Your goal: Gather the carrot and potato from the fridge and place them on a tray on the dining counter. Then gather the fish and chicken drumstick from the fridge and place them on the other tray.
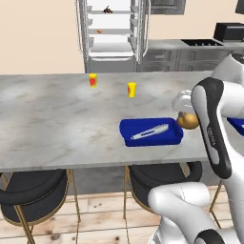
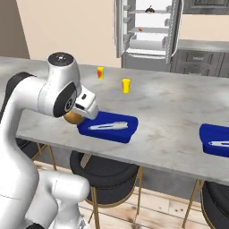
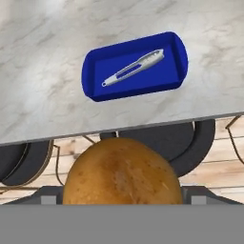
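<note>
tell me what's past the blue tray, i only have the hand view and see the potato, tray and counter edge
Observer: Two yellow cups stand farther back on the counter.
Operator: any second tray
Observer: Yes, another blue tray sits further along to the right, with a utensil in it like the near tray.
Operator: fridge shut?
Observer: No, the fridge behind the counter stands open; a small orange item lies on a shelf.

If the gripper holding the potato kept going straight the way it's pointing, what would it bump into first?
Probably the blue tray, or the marble counter right by it. The gripper, holding the potato, points toward that tray with the tongs inside. Depth is hard to judge.
</note>
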{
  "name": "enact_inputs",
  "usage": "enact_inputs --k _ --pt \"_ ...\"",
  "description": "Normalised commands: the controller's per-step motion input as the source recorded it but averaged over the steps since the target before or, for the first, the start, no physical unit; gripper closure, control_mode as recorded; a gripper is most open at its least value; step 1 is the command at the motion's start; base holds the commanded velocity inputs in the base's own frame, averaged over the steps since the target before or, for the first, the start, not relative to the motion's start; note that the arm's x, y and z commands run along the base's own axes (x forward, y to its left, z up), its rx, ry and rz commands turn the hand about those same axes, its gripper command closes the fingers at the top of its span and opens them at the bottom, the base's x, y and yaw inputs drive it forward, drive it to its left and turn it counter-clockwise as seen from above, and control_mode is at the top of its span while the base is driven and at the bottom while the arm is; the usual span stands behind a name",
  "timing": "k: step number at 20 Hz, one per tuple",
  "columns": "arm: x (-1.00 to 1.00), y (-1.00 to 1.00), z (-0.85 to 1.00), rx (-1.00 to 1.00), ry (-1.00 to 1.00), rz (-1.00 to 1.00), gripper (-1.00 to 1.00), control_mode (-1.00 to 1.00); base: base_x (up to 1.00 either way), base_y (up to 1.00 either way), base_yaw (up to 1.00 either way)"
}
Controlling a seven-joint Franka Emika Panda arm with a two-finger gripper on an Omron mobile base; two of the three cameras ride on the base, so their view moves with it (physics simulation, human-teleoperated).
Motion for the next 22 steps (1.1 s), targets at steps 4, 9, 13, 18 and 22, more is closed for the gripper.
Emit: enact_inputs --k 4,9,13,18,22 --pt "0.97 -0.01 -0.23 -0.05 0.00 0.00 1.00 -1.00 0.00 0.00 0.00" --pt "0.79 0.11 -0.36 -0.13 0.01 -0.04 1.00 -1.00 0.00 0.00 0.00" --pt "0.58 0.08 -0.38 -0.08 0.01 -0.04 1.00 -1.00 0.00 0.00 0.00" --pt "0.40 0.02 -0.59 -0.02 0.00 0.00 1.00 -1.00 0.00 0.00 0.00" --pt "0.40 0.09 -0.48 -0.03 0.00 0.00 1.00 -1.00 0.00 0.00 0.00"
